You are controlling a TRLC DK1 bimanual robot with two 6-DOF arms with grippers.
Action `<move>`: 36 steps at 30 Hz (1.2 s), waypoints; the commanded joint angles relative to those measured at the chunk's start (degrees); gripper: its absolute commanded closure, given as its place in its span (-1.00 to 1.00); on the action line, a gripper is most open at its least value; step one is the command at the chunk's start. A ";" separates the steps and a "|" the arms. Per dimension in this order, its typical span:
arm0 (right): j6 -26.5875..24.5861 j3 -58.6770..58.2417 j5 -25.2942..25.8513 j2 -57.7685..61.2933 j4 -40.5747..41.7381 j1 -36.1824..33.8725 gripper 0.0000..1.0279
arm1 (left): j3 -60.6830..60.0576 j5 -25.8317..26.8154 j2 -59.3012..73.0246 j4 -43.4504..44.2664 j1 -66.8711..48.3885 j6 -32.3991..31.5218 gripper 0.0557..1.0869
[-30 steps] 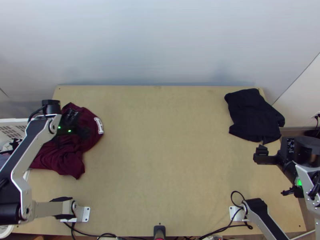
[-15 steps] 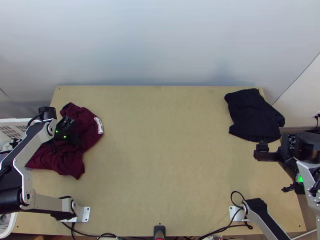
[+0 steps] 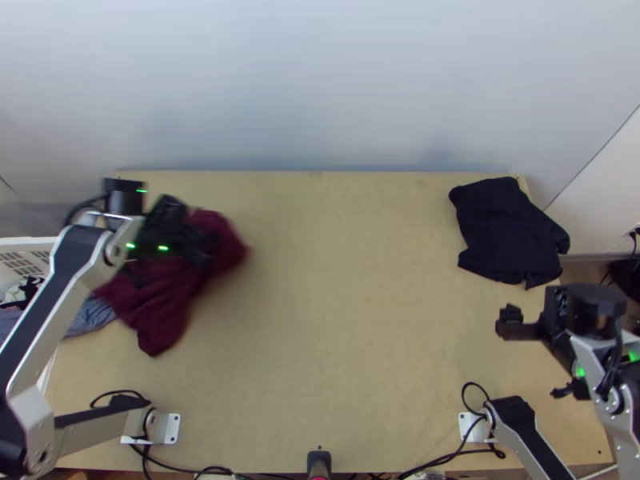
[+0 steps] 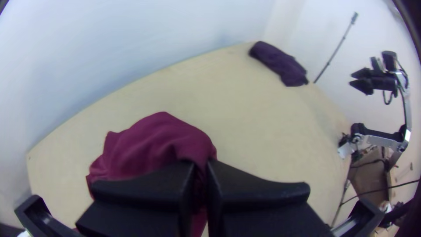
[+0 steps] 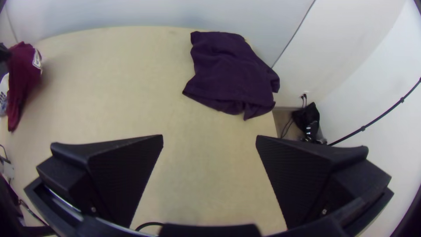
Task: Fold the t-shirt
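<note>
Maroon cloth t-shirt [image 3: 164, 300]: leaving the wooden table [image 3: 344, 320]'s left edge, likely for spreading
Left gripper [image 4: 201, 170]: I'm pinching it
Right gripper [image 5: 209, 137]: gaping wide

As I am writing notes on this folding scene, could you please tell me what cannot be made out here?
- Left wrist view: which part of the maroon garment is gripped; the fingers of the left pincer cover it.
- Top view: the maroon garment's exact outline, blurred and partly behind the left arm.
- Top view: the white basket's full extent, cut off by the left edge.
- Top view: the dark garment's lower layers, under its own cloth.
</note>
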 commanded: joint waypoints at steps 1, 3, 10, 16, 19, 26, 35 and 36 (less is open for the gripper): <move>-0.03 -8.84 0.12 -6.54 -1.20 -0.46 -0.91 | 5.63 -0.46 -1.08 1.42 -27.86 -10.84 0.88; 0.15 -10.95 0.12 -8.56 -2.00 -0.81 -0.91 | 4.93 -1.25 1.82 4.06 -34.80 -11.90 0.84; 0.24 -15.26 0.12 -12.34 -2.70 -3.54 -0.91 | 7.92 -1.25 14.39 13.02 -49.83 -15.85 -0.94; 0.06 -11.83 0.03 -8.38 -2.35 -3.01 -0.91 | 12.75 -1.25 14.65 7.31 -46.23 -12.69 -0.93; 0.15 -10.33 0.03 -5.83 -1.47 -1.43 -0.91 | 12.75 -1.16 12.01 -0.16 -38.49 -7.86 -0.92; 0.32 -6.38 -5.95 4.80 2.13 4.55 -0.91 | -0.43 -5.03 7.62 -10.35 -21.44 4.80 -0.90; 0.41 -1.63 -11.92 21.33 3.63 24.06 -0.90 | -10.63 -12.50 4.10 -6.93 -11.42 6.56 -0.90; 0.41 -0.67 -12.63 22.73 3.72 25.73 -0.90 | -10.89 -13.29 3.84 -6.49 -10.98 7.09 -0.90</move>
